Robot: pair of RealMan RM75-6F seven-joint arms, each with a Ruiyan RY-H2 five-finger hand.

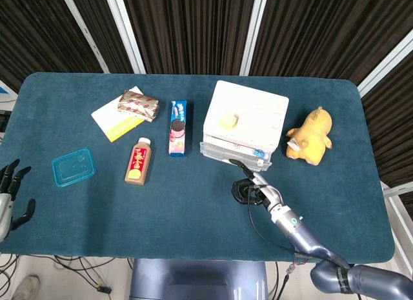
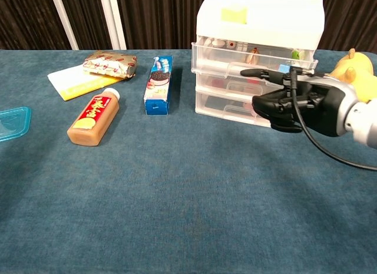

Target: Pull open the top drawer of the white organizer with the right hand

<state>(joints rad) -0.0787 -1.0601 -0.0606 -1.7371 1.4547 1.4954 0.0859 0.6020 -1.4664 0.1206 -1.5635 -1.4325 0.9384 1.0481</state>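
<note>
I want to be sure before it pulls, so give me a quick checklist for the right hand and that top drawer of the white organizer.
1. Right hand in front of the top drawer: ok.
2. Finger hooked on the drawer's front edge: cannot tell; one finger reaches toward it, contact is unclear.
3. Top drawer pulled out: not ok, barely out from the white organizer.
4. Table in front of the drawer free for pulling: ok.
5. Yellow plush toy apart from the organizer: ok.
6. Left hand away at the table's edge: ok.
</note>
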